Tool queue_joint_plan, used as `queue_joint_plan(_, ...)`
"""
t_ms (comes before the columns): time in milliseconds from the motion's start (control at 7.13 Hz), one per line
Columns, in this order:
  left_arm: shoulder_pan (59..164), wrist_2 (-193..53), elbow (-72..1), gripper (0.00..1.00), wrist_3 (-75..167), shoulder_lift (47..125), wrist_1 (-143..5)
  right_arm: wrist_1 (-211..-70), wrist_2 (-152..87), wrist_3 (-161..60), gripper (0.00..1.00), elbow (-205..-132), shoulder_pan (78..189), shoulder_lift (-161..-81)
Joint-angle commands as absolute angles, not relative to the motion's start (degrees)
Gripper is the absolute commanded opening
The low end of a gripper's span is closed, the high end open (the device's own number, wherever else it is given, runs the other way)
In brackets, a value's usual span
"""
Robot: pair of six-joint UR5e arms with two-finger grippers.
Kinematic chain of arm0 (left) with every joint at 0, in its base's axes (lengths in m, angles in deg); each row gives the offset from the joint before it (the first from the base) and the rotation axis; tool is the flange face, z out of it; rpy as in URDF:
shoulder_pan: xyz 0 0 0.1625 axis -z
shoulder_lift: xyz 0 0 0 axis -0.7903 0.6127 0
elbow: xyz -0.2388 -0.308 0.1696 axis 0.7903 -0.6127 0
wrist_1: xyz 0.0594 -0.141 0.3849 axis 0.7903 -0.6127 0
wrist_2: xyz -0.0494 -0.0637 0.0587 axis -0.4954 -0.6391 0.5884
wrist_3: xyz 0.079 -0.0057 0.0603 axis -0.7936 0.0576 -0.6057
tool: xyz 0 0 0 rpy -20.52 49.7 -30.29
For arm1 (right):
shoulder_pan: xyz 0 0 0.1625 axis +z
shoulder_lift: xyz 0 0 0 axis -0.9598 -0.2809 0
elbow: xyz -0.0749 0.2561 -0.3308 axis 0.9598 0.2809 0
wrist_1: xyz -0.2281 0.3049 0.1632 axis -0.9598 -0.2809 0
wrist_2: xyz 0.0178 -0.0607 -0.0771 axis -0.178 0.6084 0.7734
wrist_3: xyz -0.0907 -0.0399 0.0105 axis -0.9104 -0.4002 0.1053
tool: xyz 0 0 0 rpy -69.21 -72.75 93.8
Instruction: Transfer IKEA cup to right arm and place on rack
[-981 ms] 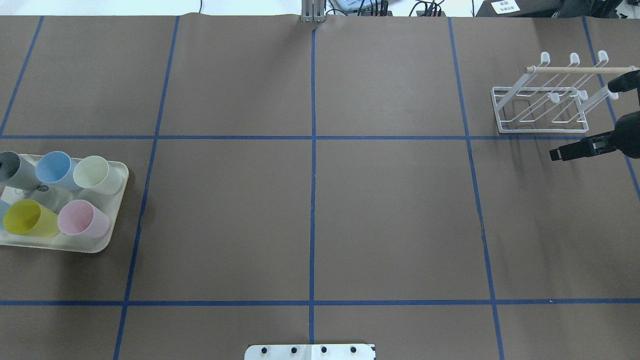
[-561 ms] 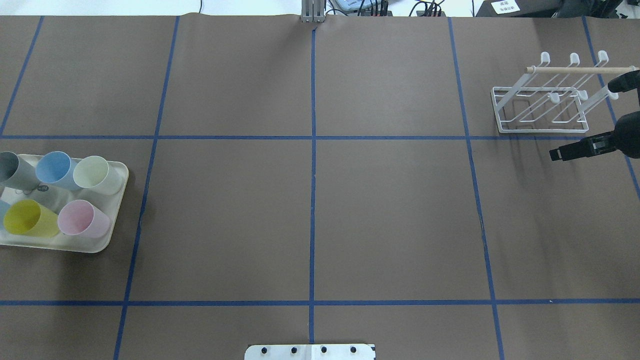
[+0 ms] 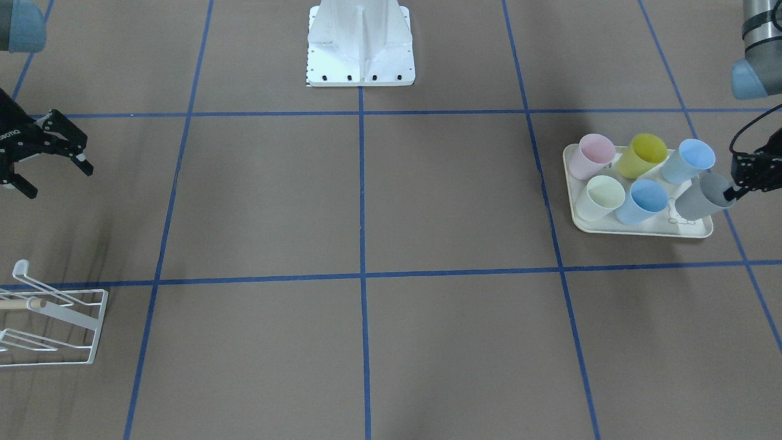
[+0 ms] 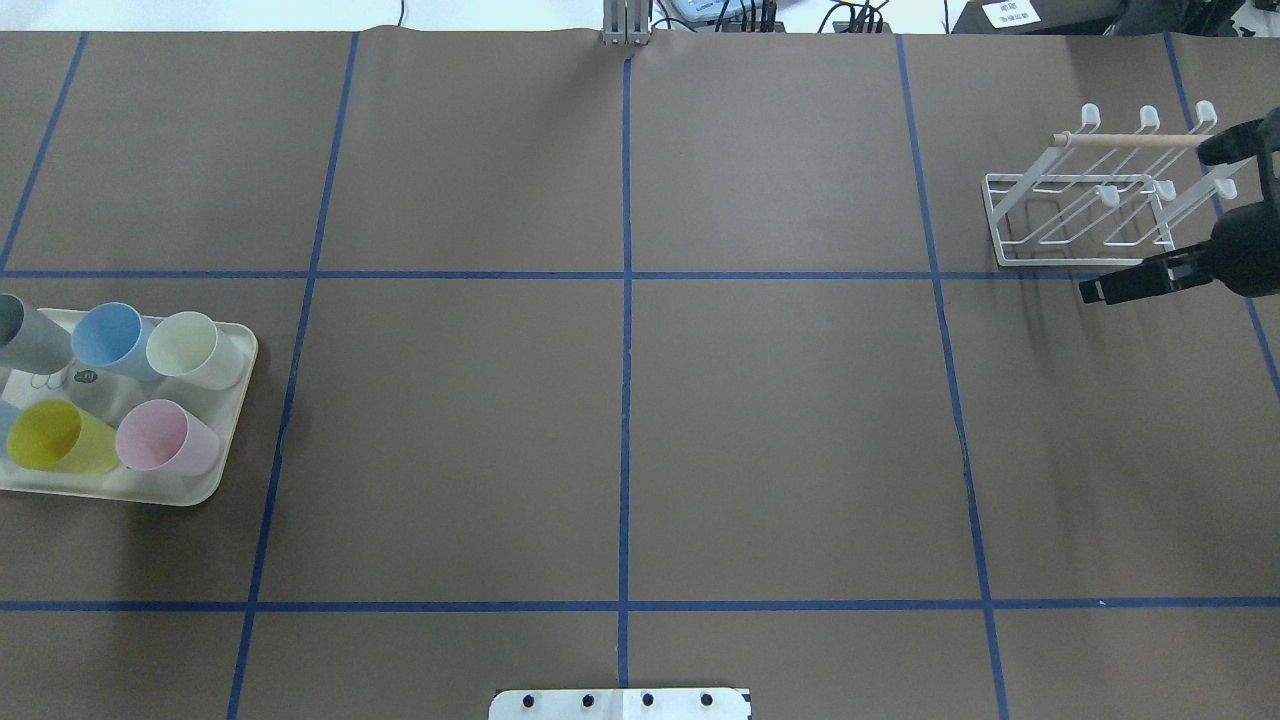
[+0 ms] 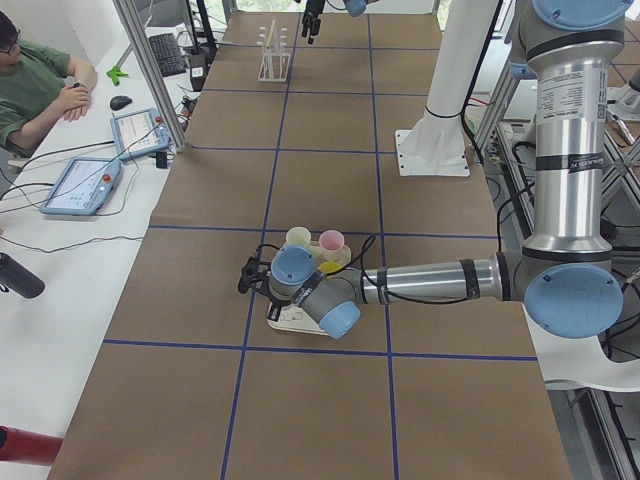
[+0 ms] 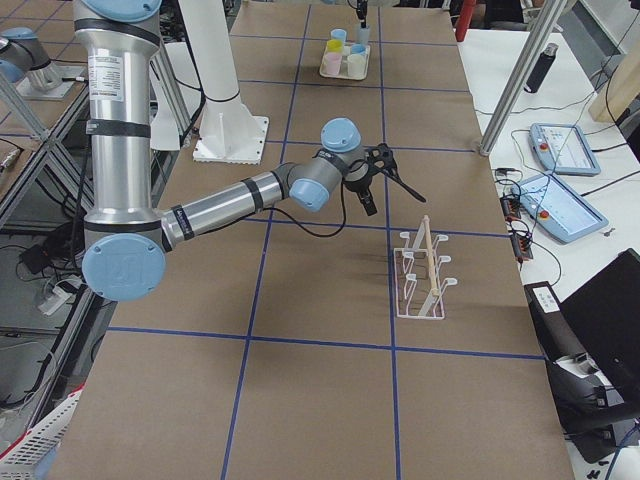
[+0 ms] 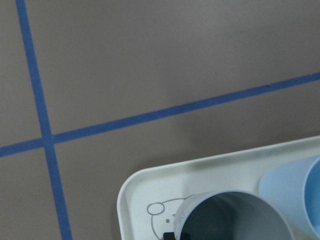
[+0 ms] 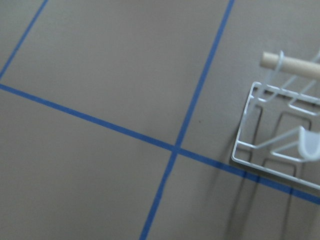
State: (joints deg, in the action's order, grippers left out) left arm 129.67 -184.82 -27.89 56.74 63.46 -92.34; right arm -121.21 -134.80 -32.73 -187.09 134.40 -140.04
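Observation:
The IKEA cup in hand is the grey cup (image 3: 696, 198), lifted just above the outer end of the cream tray (image 3: 641, 231). My left gripper (image 3: 733, 189) is shut on its rim, with one fingertip (image 7: 170, 235) showing at the cup's mouth (image 7: 235, 217). In the overhead view only part of the grey cup (image 4: 25, 335) shows at the left edge. The white wire rack (image 4: 1080, 245) with its wooden rod stands at the far right. My right gripper (image 3: 58, 182) hangs open and empty beside the rack (image 3: 61, 318), on the robot's side of it.
Pink, yellow, cream and two blue cups (image 4: 110, 335) fill the rest of the tray. The robot's white base (image 3: 360, 43) sits at the table's near middle. A person (image 5: 35, 80) sits at the side bench with tablets (image 5: 85, 180).
The grey cup has shifted a little toward the left edge of the overhead view. My right gripper has moved slightly leftward and toward the rack.

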Motion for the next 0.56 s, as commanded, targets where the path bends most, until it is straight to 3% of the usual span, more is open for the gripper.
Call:
queue_joint_plan(0, 136.7, -185.2, -28.4, 0.0, 60.1, 67.3, -90.7, -115.6, -134.7, -32.3, 0.99, -184.5, 132.6, -133.1)
queue_joint_plan(421, 136.3, -189.5, -37.7, 0.0, 85.5, 70.9, -91.4, -103.8, -133.6, -32.2, 0.99, -181.1, 131.2, -129.4)
